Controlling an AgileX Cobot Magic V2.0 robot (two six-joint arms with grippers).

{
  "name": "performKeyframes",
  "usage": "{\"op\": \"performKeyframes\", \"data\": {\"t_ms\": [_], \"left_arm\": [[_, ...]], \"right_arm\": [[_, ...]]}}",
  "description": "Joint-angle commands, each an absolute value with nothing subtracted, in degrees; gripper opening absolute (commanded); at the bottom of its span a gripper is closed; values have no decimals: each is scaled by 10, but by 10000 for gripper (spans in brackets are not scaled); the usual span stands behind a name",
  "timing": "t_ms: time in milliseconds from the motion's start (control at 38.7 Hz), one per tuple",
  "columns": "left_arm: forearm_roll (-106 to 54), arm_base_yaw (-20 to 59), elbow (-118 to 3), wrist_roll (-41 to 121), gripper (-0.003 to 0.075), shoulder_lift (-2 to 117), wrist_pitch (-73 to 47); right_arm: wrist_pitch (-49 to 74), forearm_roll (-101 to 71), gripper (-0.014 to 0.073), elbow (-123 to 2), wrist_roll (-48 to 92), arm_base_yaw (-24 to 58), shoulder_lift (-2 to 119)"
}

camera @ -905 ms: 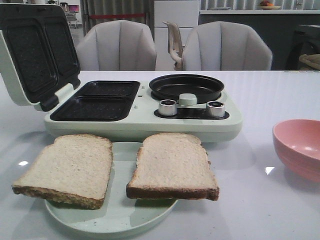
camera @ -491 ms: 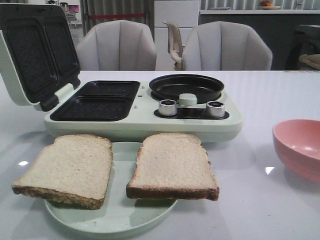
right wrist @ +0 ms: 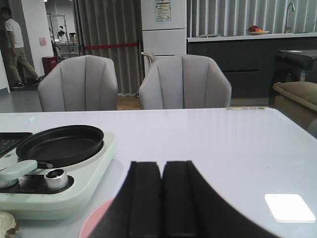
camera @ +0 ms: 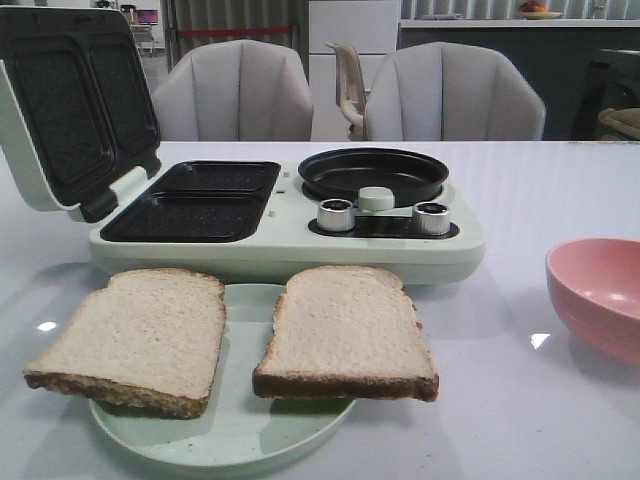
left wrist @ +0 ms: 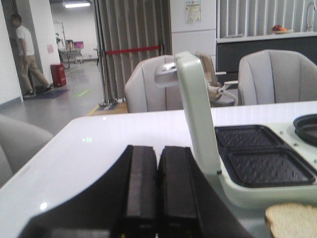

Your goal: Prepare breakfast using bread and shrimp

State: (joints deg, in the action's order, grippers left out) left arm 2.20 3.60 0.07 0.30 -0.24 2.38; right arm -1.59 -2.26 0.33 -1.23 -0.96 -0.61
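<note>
White tabletop (camera: 520,420), front view, carrying all items. Toward its far-left part stands the breakfast maker (camera: 285,240), its lid (camera: 70,100) raised at the left-hand end, two dark grill wells (camera: 195,200) open beside a round frying pan (camera: 373,174), and two metal knobs (camera: 336,214) along its near face. Against the near edge lies a pale green plate (camera: 235,430) bearing the bread: the left slice (camera: 135,335) and the right slice (camera: 343,333), both flat, side by side and apart, crusts toward the near edge, each overhanging the plate rim. At the right edge sits a pink bowl (camera: 600,292); its contents are hidden, and no shrimp can be seen in any view.

Left fingers (left wrist: 157,186): pressed together, empty, held above the tabletop on the lid side of the appliance. A corner of bread (left wrist: 292,220) shows just beside them, toward the centre of the tabletop, so the left arm is judged the nearer one for the bread and the grill wells.

Right fingers (right wrist: 162,196): pressed together, empty, with the pink bowl's rim (right wrist: 96,223) close below, so this arm is judged nearer the bowl and pan.
</note>
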Motion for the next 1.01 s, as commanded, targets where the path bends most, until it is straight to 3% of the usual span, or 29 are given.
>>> {"op": "performKeyframes", "data": {"t_ms": [0,155,569,982], "left_arm": [[22,36,-3,0,99,-13,139],[19,36,-82,0,99,-8,123],[18,36,-395,0,100,173,-221],[-16,36,-405,0,100,310,-311]], "right_arm": [[-26,-21,34,-60,-10,-12,-18],[75,-21,34,-160,-10,-12,-3],[240,-20,34,-364,-10,-12,203],[290,-20,34,-363,-10,-12,390]]}}
